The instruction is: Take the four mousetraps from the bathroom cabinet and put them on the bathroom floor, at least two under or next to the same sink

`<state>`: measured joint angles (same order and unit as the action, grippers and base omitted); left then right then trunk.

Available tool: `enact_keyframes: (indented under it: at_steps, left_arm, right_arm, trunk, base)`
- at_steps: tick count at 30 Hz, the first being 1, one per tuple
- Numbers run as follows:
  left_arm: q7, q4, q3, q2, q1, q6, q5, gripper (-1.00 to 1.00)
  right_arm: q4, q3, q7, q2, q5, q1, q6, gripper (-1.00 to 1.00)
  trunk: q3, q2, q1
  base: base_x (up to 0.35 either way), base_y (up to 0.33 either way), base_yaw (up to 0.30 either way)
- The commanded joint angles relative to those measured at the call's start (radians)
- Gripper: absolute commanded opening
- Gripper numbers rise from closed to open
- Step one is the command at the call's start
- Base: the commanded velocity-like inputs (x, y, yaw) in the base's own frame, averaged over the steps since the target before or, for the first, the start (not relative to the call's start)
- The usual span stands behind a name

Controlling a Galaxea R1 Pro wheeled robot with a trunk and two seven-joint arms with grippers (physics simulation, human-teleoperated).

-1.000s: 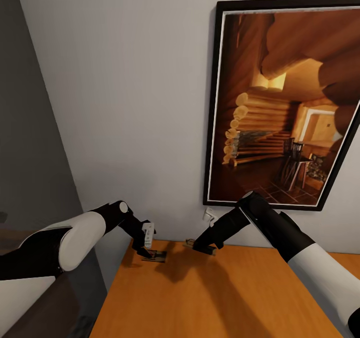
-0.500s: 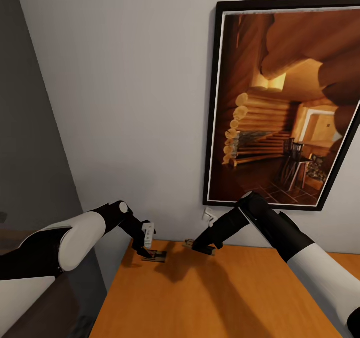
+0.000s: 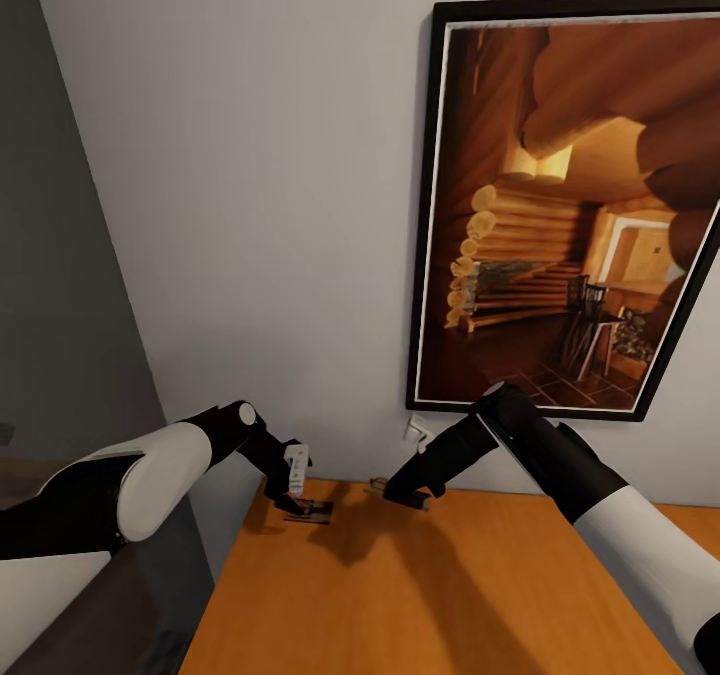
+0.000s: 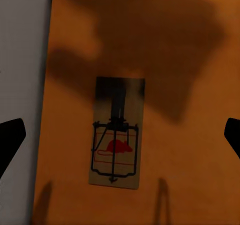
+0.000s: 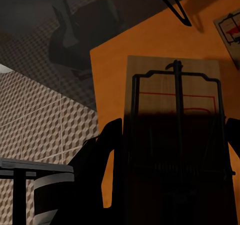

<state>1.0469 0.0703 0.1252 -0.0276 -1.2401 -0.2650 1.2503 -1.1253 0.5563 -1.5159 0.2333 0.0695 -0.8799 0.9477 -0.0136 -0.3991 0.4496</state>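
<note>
On the orange cabinet top [image 3: 450,595], the right claw [image 3: 405,496] grips one mousetrap [image 5: 175,135], raised slightly, apparently for carrying to the floor. The left claw [image 3: 297,500] hovers spread open over a second mousetrap [image 4: 116,132] lying flat, seemingly ready to grasp.

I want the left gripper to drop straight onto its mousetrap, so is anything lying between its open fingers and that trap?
Nothing visible does. The left gripper hangs open over the mousetrap, which lies flat and alone on the cabinet top, with bare wood on its sides.
</note>
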Motion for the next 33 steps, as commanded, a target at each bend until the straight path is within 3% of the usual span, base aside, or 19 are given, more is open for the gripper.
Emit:
enact_keyframes:
  at_steps: [1, 33]
  left_arm:
    - [-0.001, 0.002, 0.008, 0.000, -0.001, -0.005, 0.011, 1.00]
    - [-0.002, 0.002, 0.008, 0.000, -0.001, -0.002, 0.011, 1.00]
  right_arm:
    - [-0.001, 0.000, -0.010, 0.000, 0.006, -0.001, 0.013, -1.00]
    - [0.001, 0.000, -0.010, 0.001, 0.007, -0.001, 0.013, -1.00]
  trunk:
    - [0.001, -0.001, 0.000]
    - [0.001, -0.001, 0.000]
  base:
    - [0.000, 0.000, 0.000]
    - [0.019, 0.000, 0.000]
